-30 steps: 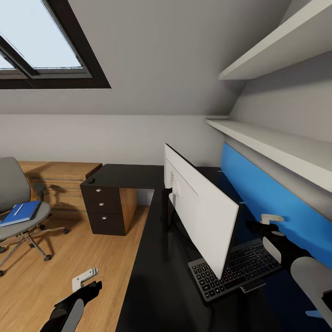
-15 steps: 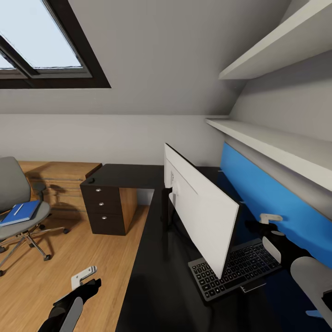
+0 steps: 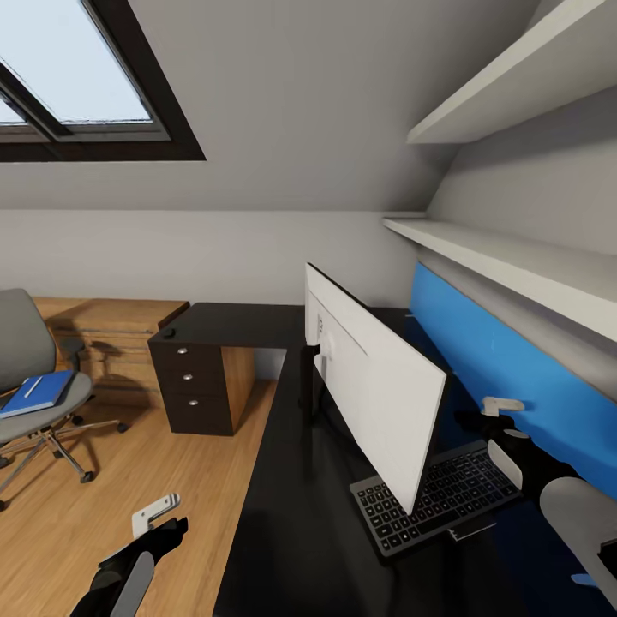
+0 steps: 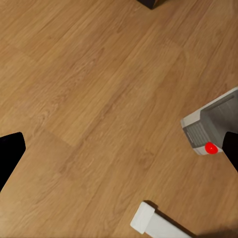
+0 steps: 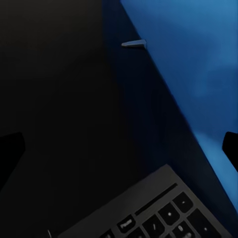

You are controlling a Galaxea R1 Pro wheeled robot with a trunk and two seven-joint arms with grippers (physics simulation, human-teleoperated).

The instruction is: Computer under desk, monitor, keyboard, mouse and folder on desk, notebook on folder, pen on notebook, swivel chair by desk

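Monitor [image 3: 377, 390] standing on desk [image 3: 283, 514], white back turned this way, partly overlapping keyboard [image 3: 437, 501] lying near the blue back panel [image 3: 506, 368]. Right gripper [image 3: 490, 414] hovering above keyboard's far end, close to panel; fingers spread wide in right wrist view, nothing between them. Left gripper [image 3: 156, 517] over bare wood floor [image 3: 128, 480] off desk's edge, likewise wide open and empty. Swivel chair [image 3: 30, 386] well apart at left, folder [image 3: 36, 392] on its seat, pen [image 3: 32, 387] atop. Broad open floor between chair and desk.

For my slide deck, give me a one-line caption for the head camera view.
Monitor and keyboard on the black desk; blue folder waits on the swivel chair.
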